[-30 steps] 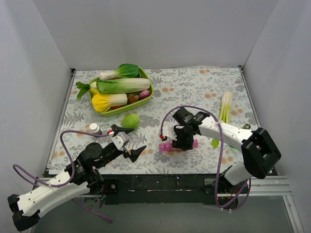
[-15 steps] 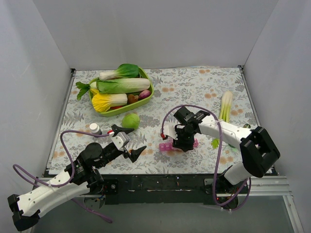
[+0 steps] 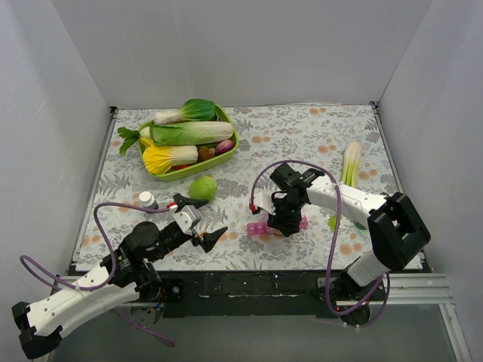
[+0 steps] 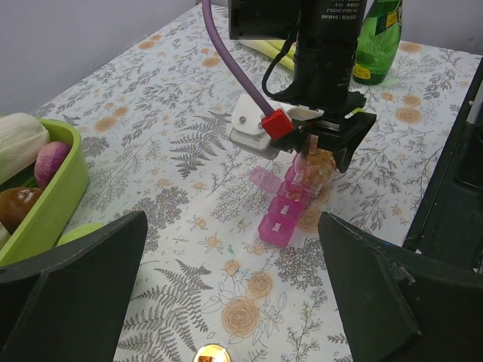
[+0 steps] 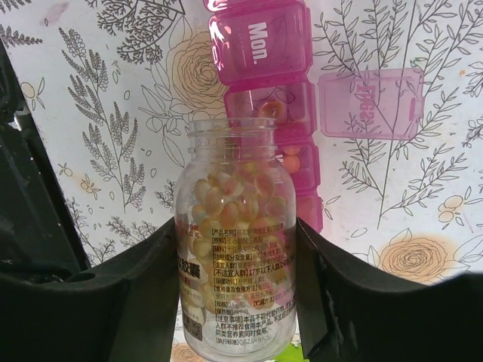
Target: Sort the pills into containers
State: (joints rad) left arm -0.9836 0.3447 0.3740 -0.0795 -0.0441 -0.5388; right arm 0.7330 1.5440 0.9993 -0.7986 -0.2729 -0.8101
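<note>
The right claw (image 3: pixel 285 219) grips a clear bottle (image 5: pixel 234 241) across its body, the fingers pressed to both sides. It hangs low over the pill box (image 4: pixel 290 204), which lies on the surface (image 3: pixel 302 136) at about 5 o'clock from the middle in the top view. The bottle is uncapped, and its mouth points toward 12 o'clock in the right wrist view, over the pink strip. It looks well over half full of amber pills (image 5: pixel 226 192).

Just past the mouth, one cell stands open. It has an orange pill (image 5: pixel 268 111) or two in it, and the next, toward 5 o'clock, shows another. A flipped-up lid (image 5: pixel 366 102) sticks out at 3 o'clock of the first. The "Mon." cell (image 5: pixel 260 34) at 12 o'clock is shut, and the rest of the strip is hidden under the bottle.

The left claw (image 3: pixel 202 219) is spread wide and holds nothing, at about 7 o'clock on the surface, well apart from the box.

The sorting seems begun but far from finished, with a few pills placed and most cells yet to be filled.
</note>
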